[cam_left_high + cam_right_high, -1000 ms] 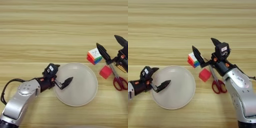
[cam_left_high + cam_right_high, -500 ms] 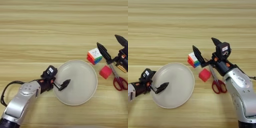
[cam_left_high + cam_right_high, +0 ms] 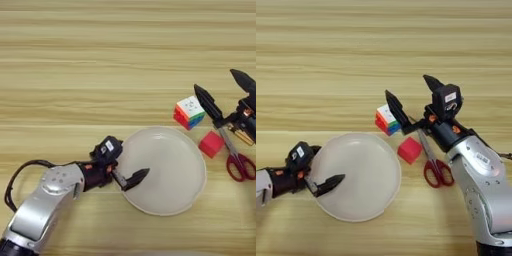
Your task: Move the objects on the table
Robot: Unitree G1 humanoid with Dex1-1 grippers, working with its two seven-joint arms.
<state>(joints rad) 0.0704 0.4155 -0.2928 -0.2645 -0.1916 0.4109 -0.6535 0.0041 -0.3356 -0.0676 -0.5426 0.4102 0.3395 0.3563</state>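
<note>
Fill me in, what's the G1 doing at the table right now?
The left gripper is open at the near-left rim of the round beige plate, one black finger lying over its inside. The right gripper hovers open above the multicoloured puzzle cube, holding nothing. The small red cube sits just right of the plate, beside the red-handled scissors on the wooden table.

Scissors (image 3: pixel 432 161): blade tips visible between right gripper's fingers. Left gripper (image 3: pixel 131 176): one finger on plate (image 3: pixel 170 200); the second partly hidden by the gripper body.
</note>
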